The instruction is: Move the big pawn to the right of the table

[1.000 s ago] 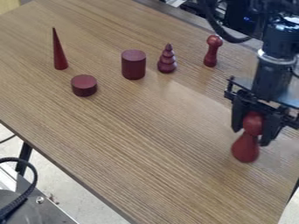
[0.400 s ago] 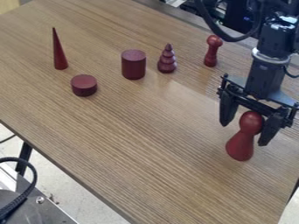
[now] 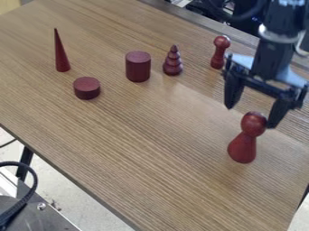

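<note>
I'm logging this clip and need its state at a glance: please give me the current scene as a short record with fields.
big pawn: standing on the table, toward the right side of the view
gripper: open, fingers spread to either side of the pawn's head
contact: cannot tell whether a finger touches the head
small pawn: upright, beyond the big one
other pieces: ringed cone, tall cylinder, low disc, thin cone, all farther left
task state: looks placed, as far as this view tells
</note>
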Controlling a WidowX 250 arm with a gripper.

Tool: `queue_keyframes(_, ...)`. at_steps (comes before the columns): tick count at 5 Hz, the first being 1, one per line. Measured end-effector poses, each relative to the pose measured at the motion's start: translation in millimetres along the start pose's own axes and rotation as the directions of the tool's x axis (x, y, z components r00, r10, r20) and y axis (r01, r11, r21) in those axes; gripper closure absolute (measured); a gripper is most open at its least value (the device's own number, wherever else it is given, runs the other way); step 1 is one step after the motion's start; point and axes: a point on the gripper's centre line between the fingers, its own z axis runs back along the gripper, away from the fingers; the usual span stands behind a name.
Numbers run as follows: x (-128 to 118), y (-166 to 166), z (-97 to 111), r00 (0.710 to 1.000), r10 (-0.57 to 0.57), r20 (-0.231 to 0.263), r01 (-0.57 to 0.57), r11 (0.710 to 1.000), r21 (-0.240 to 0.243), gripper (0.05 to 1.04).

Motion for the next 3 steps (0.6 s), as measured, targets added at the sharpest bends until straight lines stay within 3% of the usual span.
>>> queue_keyframes(2,3,17,42,0.994,0.053,0.097,-0.053,0.999,0.003,0.083)
queue_keyframes(3,-3,39,36,0.991,0.117,0.064,-0.117,0.993,0.005,0.083)
